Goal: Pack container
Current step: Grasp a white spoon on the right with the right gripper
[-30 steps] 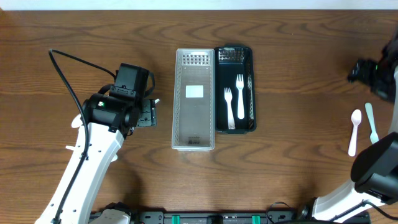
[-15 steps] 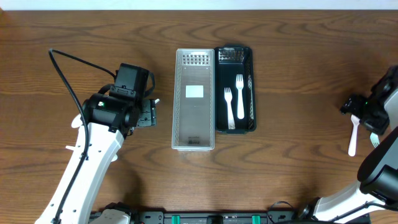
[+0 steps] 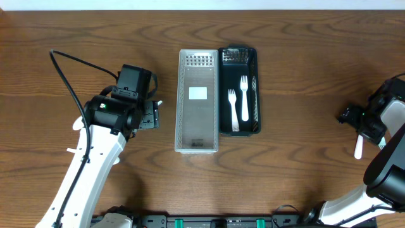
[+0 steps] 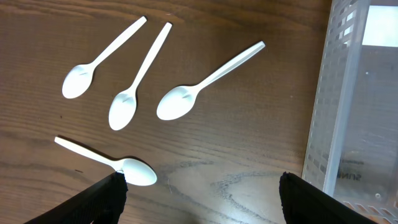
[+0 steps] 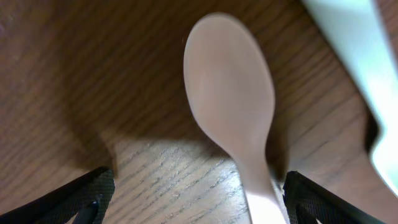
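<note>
Overhead, the dark tray (image 3: pixel 224 82) is sitting mid-table with two forks (image 3: pixel 233 111) lying side by side in it. A clear bin (image 3: pixel 197 101) is standing against its left side, looking empty apart from a pale label. That is all the packing that is showing: two pieces are in, and the rest are lying out on the table (image 3: pixel 297 50).

The right gripper (image 3: pixel 355 120) is hanging low near the right edge over a spoon (image 3: pixel 359 149), well apart from the tray. In its wrist view the gripper (image 5: pixel 199 196) is gaping wide and holding nothing. The spoon (image 5: pixel 229 93) is lying flat on the wood with its bowl between the two fingertips. A pale green utensil (image 5: pixel 354 56) is lying just right of it; whether it is a fork or a spoon I cannot tell.

The left gripper (image 3: pixel 150 117) is hovering left of the bin. In its wrist view that gripper (image 4: pixel 202 199) is likewise spread wide and empty. Below it four spoons (image 4: pixel 177 102) are lying loose on the wood, with the bin's wall (image 4: pixel 348 112) rising at the right.

By my judgement the task is sitting at an early stage, with six utensils waiting outside the tray. The right arm seems to be lining up to close on its spoon. Closing the container, if the bin is serving as its lid, is also remaining.
</note>
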Controlling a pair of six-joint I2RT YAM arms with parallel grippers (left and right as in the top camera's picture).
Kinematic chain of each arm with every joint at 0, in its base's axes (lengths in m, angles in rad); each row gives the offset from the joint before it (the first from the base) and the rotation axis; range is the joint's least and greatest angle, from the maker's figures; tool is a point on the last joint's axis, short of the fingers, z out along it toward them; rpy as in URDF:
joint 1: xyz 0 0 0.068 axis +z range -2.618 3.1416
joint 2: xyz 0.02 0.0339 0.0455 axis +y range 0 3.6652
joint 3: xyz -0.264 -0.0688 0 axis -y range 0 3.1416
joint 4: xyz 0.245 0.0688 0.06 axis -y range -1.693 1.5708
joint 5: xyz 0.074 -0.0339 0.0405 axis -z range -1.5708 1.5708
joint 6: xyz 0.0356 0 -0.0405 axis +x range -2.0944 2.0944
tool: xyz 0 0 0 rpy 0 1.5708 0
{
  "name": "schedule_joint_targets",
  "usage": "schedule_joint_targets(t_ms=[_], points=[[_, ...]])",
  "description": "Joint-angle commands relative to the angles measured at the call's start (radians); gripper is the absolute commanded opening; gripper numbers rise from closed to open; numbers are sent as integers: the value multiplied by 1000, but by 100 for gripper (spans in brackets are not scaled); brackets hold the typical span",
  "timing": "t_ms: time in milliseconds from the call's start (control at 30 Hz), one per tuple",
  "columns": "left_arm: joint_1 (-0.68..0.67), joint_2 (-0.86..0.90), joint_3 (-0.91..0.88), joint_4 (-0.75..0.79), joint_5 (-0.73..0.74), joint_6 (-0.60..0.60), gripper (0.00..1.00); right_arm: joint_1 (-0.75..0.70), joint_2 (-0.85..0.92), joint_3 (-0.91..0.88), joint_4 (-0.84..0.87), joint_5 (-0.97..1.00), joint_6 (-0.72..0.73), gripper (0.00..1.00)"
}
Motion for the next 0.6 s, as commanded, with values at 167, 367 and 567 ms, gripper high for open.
schedule_joint_targets(t_ms=[167,367,567], points=[[5,-2,-4,-3,-5,6,80,-7,9,-12,14,-40,-11,83],[5,-2,-4,-3,-5,6,80,-7,9,-12,11,-51,-10,65],[5,-2,-4,-10,-5,6,80,-7,9,-12,12,-51,-10,32]])
